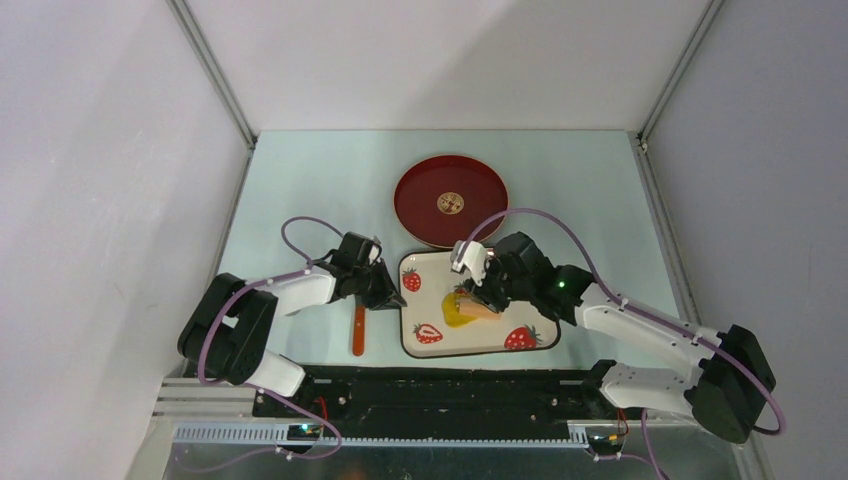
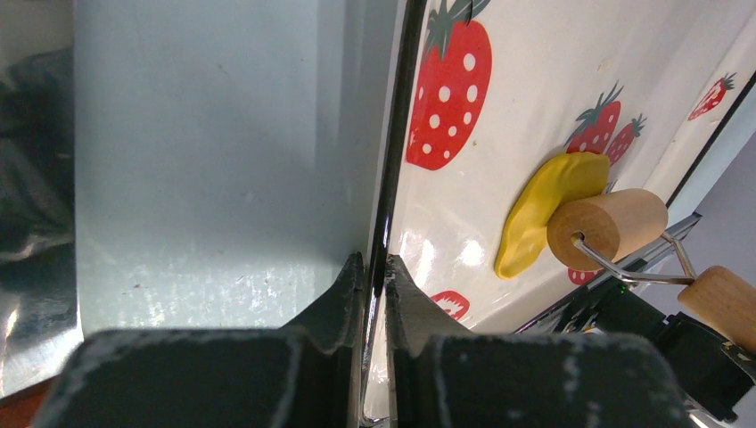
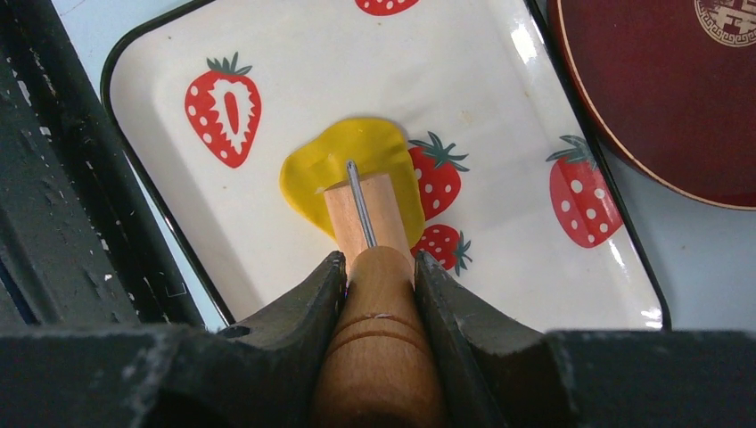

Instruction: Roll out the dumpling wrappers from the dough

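Because our left hand (image 1: 385,287) is clamped on the 9 o'clock rim of the white strawberry-print tray (image 1: 436,265), we judge it braced. Mid-tray, the flattened yellow dough (image 3: 374,143) lies under the small wooden roller (image 3: 388,214), at 12 o'clock in the wrist view of our right hand (image 3: 379,267), which grips the roller's handle, axis 6 to 12. An orange-handled metal blade (image 1: 358,330) on the worktop (image 1: 300,180) and a round red plate (image 1: 450,200) stand clear.

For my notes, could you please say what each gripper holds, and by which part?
Right gripper: wooden roller, by its handle. Left gripper: white strawberry-print tray, by its rim.
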